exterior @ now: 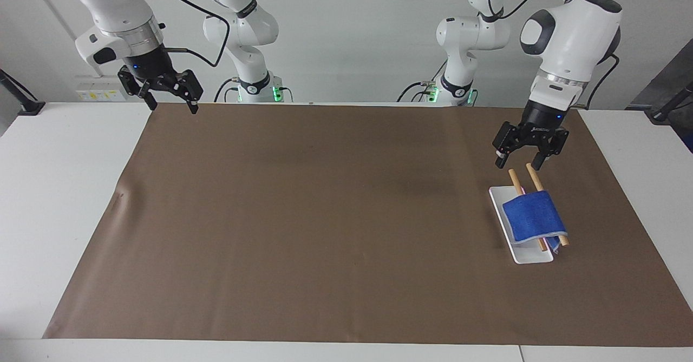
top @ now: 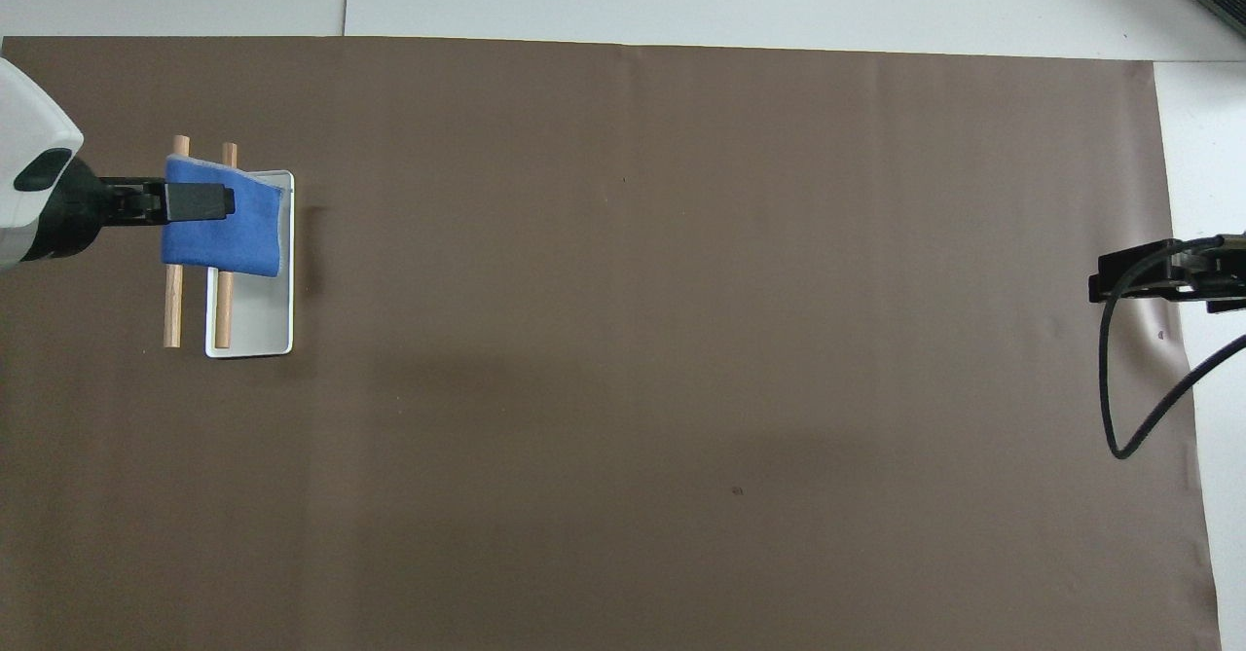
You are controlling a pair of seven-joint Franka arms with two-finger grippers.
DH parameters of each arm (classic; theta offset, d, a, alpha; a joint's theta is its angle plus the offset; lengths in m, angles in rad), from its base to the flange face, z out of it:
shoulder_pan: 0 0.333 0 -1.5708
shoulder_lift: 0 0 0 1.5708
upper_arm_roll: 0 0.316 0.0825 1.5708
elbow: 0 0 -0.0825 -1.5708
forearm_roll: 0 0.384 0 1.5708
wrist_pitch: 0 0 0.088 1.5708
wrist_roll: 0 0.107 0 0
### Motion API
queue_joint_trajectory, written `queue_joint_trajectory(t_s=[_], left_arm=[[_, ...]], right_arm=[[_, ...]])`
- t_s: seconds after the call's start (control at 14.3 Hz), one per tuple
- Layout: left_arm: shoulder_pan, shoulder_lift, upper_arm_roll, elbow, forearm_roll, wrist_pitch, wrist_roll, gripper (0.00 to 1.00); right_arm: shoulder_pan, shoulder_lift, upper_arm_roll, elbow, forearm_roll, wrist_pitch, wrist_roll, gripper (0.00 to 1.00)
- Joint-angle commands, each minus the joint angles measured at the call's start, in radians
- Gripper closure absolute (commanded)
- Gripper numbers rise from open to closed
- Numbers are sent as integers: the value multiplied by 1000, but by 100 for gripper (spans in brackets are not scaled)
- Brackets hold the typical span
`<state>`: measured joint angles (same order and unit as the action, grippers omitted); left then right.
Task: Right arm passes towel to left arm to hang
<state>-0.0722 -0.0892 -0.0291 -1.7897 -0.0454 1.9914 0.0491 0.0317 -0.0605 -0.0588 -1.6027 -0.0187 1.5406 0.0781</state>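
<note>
The blue towel hangs draped over two wooden dowels of a small rack with a white tray base, at the left arm's end of the table. My left gripper hangs open and empty above the towel, clear of it. My right gripper waits open and empty, raised over the mat's side edge at the right arm's end.
A large brown mat covers most of the white table. Apart from the rack, nothing else stands on it. A black cable loops down from the right arm.
</note>
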Motion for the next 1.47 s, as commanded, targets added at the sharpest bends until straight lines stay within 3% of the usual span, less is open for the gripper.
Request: queue_joint_trajectory(t_s=[0.0, 0.28, 0.63, 1.4], left_arm=[[2, 66, -8, 172, 96, -184, 38, 0], [2, 77, -11, 282, 88, -356, 57, 0], [0, 19, -5, 242, 81, -528, 97, 0], [3, 66, -8, 291, 71, -494, 95, 0]], right_arm=[[-6, -12, 7, -14, -4, -5, 23, 0], [-6, -13, 7, -14, -4, -5, 23, 0], [-6, -13, 7, -14, -4, -5, 23, 0], [-6, -13, 7, -14, -4, -7, 23, 0]])
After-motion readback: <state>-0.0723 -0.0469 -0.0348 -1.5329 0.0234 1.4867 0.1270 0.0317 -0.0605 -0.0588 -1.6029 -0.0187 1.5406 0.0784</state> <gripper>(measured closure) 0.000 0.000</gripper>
